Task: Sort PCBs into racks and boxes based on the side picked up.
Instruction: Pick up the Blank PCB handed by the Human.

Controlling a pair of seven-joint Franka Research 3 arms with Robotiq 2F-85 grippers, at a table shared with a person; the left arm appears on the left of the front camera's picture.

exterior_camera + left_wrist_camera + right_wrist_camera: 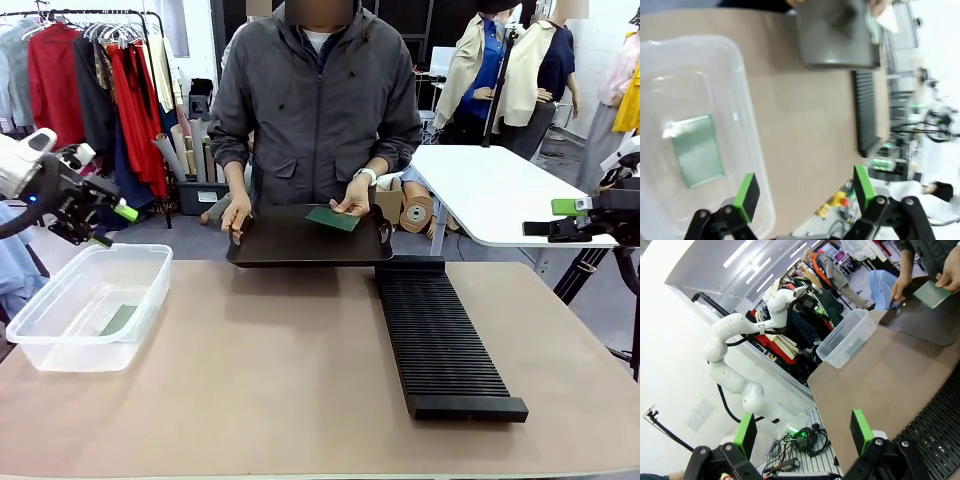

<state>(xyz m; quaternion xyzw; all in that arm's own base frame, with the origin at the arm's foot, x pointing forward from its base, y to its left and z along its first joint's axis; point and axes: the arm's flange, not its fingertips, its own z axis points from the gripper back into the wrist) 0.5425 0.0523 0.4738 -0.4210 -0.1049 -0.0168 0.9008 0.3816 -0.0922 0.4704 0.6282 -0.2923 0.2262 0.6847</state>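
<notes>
One green PCB (333, 218) is above a flat black tray (300, 245) that a person holds at the table's far edge, one hand (352, 198) holding the board. A second PCB (118, 320) (697, 150) lies flat on the bottom of the clear box (90, 305) (747, 125) at the left. The long black rack (440, 335) (865, 115) runs down the right of the table, its slots bare. My left gripper (112, 226) (805, 192) hangs open above the box's far side. Off the table's right side, my right gripper (560, 218) (803, 432) is open and holds nothing.
The person's other hand (237, 214) grips the tray's left handle. A white table (500, 190) stands behind at the right, and a clothes rail (100, 70) at the back left. In the right wrist view the box (847, 337), tray (935, 315) and rack (935, 415) lie beyond my fingers.
</notes>
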